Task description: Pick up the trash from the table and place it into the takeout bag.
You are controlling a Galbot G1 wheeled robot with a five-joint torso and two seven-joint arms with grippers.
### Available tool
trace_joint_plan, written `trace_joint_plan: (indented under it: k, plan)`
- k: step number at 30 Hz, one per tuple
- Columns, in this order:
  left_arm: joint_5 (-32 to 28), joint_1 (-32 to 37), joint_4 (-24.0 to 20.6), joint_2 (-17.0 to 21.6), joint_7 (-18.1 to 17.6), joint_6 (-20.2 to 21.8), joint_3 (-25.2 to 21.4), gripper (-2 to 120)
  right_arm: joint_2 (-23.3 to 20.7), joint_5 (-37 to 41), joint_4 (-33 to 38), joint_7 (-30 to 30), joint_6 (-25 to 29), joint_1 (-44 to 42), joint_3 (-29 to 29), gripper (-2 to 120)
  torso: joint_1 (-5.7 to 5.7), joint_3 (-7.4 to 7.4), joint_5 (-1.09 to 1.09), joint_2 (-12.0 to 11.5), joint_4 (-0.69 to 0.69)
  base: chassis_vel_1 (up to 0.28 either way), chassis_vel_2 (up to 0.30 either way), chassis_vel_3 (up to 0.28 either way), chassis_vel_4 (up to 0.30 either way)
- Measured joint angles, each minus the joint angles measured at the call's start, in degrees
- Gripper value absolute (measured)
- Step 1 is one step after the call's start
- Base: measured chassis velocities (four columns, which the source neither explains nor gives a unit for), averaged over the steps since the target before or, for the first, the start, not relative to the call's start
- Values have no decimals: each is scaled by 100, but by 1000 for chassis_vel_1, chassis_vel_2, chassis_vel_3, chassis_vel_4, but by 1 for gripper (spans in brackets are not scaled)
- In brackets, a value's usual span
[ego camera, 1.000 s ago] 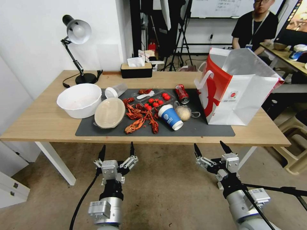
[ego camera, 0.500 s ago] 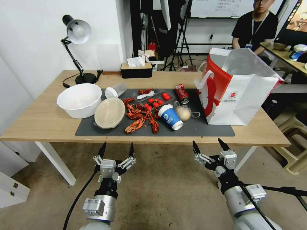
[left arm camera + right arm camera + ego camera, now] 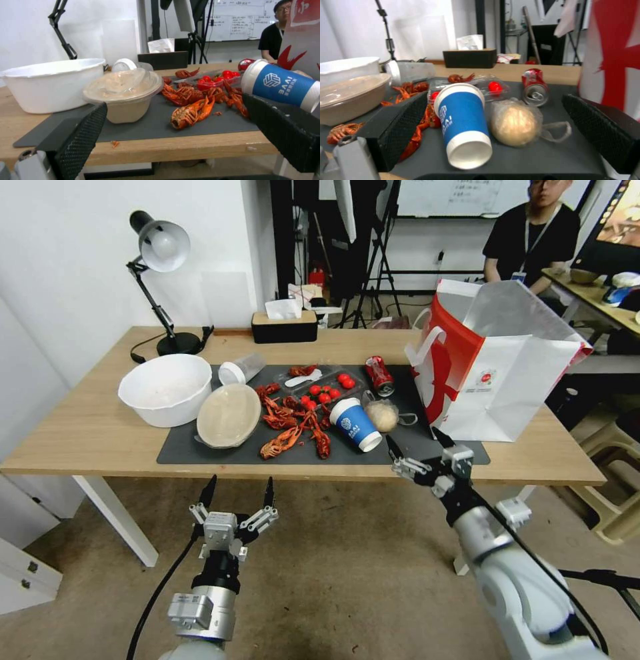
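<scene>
On the table (image 3: 93,437), a blue paper cup (image 3: 355,425) lies on its side on the dark mat (image 3: 427,450). A beige wad (image 3: 383,416) sits beside it, with a crushed red can (image 3: 379,375) behind. Farther left are a round beige lidded container (image 3: 229,415) and a clear plastic cup (image 3: 241,369). The takeout bag (image 3: 493,367) stands open at the right. My right gripper (image 3: 413,439) is open over the mat's front edge, facing the blue cup (image 3: 463,120) and the wad (image 3: 515,123). My left gripper (image 3: 239,491) is open in front of the table edge.
A large white bowl (image 3: 167,388) stands at the left, with red crayfish (image 3: 293,423) and a clear tray of tomatoes (image 3: 323,390) mid-mat. A desk lamp (image 3: 160,260) and a black tissue box (image 3: 285,325) stand at the back.
My right gripper has risen slightly from in front of the table and moved forward over the mat's front edge. My left gripper has sunk slightly. The things on the table have not moved.
</scene>
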Motion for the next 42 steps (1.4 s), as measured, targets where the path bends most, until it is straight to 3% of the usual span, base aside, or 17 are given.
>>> trace_joint_plan:
  k: [3, 9, 35, 42]
  plan:
    - [-15, -37, 59, 37, -4, -3, 18, 100, -250, 253, -368, -77, -93, 387, -126, 100, 0, 0, 1, 0, -1, 0, 0, 0, 0]
    - [-74, -148, 186, 137, 3, 3, 88, 100, -313, 293, -602, -257, -219, 550, -186, 100, 0, 0, 0, 0, -1, 0, 0, 0, 0]
    - [-263, -195, 179, 282, -22, -62, -59, 100, -56, 247, -1390, -211, -1011, 1561, -983, 100, 0, 0, 0, 0, -1, 0, 0, 0, 0]
    - [-269, -200, 185, 280, -31, -103, -73, 100, -7, 182, -1430, -150, -1172, 1593, -1008, 90, 0, -1, 0, 0, -1, 0, 0, 0, 0]
